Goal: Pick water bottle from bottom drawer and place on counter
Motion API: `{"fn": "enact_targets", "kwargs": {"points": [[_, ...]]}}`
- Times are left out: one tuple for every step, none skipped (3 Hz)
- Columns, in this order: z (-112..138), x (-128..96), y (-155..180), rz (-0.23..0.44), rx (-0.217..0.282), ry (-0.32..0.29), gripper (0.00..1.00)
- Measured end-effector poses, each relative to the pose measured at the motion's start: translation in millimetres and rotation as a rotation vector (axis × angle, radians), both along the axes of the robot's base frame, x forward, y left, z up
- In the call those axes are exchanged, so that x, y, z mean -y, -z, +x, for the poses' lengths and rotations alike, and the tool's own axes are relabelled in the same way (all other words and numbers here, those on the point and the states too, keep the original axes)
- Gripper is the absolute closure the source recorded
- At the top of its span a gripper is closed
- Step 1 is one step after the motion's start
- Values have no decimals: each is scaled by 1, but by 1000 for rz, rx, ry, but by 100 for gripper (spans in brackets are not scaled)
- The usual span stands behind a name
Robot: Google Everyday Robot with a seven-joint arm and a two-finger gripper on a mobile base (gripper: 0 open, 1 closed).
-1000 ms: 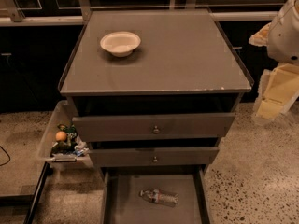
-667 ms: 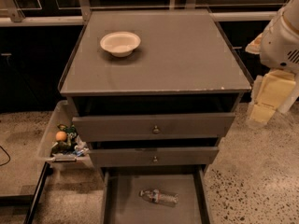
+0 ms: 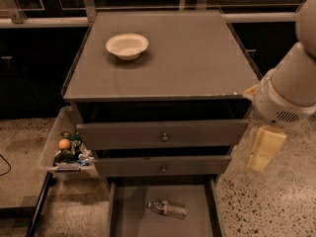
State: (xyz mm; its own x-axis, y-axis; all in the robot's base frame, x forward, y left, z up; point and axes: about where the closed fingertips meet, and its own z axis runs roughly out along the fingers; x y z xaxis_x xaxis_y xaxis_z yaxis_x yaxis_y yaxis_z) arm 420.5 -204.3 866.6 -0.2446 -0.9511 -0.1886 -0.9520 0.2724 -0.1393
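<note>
The water bottle (image 3: 168,209) lies on its side on the bare floor of the bottom drawer (image 3: 129,217), which is pulled far out at the lower edge of the camera view. The counter (image 3: 192,58) is the grey-brown cabinet top above it. My gripper (image 3: 264,149) is a cream-coloured piece hanging from the white arm (image 3: 291,85) at the right. It is beside the cabinet's right front corner, level with the two upper drawers, above and to the right of the bottle and well apart from it.
A white bowl (image 3: 127,46) sits on the counter's far left. The two upper drawers (image 3: 163,135) with round knobs stick out slightly above the bottom drawer. A clear bin (image 3: 66,149) with an orange and clutter stands left of the cabinet. Speckled floor (image 3: 266,201) lies to the right.
The arm and gripper have moved down and to the left, closer to the cabinet's right front corner. The bottle, bowl and drawers have not moved.
</note>
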Motion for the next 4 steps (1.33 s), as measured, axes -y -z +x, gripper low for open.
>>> {"fn": "enact_targets", "kwargs": {"points": [[-19, -5, 54, 62, 14, -63, 0], [-22, -1, 111, 117, 21, -105, 0], [-22, -1, 111, 117, 21, -105, 0], [-16, 0, 141, 116, -7, -93, 0]]}}
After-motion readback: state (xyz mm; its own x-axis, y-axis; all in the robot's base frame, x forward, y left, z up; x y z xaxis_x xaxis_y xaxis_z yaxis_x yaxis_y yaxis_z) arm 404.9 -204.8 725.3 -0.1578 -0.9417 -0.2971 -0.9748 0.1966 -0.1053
